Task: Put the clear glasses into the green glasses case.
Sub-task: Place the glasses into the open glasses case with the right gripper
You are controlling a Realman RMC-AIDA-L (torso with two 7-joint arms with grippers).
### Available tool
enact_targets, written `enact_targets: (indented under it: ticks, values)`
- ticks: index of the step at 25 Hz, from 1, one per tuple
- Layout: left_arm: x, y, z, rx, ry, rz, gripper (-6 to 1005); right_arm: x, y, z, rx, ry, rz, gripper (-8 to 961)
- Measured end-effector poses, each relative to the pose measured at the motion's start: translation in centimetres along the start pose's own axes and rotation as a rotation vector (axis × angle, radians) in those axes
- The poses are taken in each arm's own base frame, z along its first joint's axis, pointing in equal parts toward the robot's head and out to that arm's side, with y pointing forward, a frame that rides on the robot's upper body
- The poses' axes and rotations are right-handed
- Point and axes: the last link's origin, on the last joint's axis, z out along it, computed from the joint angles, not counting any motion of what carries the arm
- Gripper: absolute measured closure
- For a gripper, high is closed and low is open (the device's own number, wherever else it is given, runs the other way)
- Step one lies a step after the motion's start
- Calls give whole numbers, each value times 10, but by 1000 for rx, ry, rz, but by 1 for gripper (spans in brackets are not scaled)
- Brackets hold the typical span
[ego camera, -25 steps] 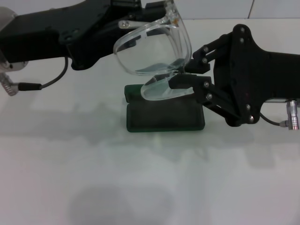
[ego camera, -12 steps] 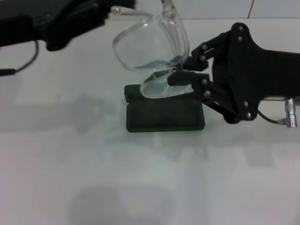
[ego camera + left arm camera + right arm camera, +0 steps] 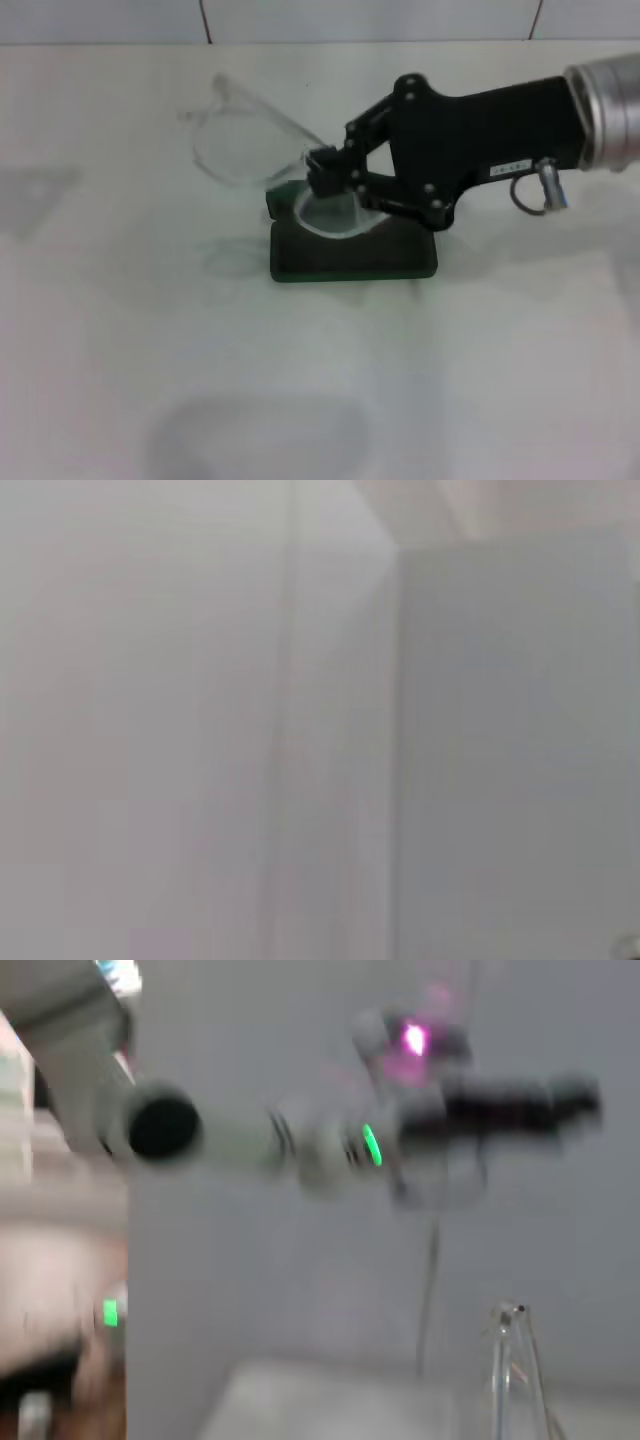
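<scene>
The green glasses case (image 3: pixel 352 256) lies open on the white table in the head view, its dark inside facing up. My right gripper (image 3: pixel 326 172) reaches in from the right and is shut on the clear glasses (image 3: pixel 243 146) near their bridge. One lens tilts up to the left of the case. The other lens (image 3: pixel 328 215) hangs low over the case's left half. In the right wrist view a clear glasses arm (image 3: pixel 512 1360) stands close by, and my left gripper (image 3: pixel 545 1102) shows far off and blurred on its raised arm. The left arm is outside the head view.
The white table (image 3: pixel 320 400) stretches wide in front of the case. A tiled wall (image 3: pixel 400 18) runs along its far edge. The left wrist view holds only a plain pale wall (image 3: pixel 300 730).
The left arm let go of the glasses and pulled away to the left out of the head view. The right gripper turned and carried the glasses left and down over the case.
</scene>
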Motion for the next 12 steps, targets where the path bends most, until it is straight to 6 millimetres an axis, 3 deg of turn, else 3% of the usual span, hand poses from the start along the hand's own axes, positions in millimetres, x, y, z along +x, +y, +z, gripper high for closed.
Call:
enact_targets:
  ticks: [4, 8, 12]
  values:
    - [1, 3, -27, 86, 22, 13, 913, -22, -15, 3, -15, 282, 101, 882]
    - [-8, 8, -31, 101, 19, 20, 913, -42, -33, 17, -49, 564, 214, 882]
    - [-17, 12, -32, 107, 6, 36, 913, -40, -45, 47, -86, 756, 244, 882]
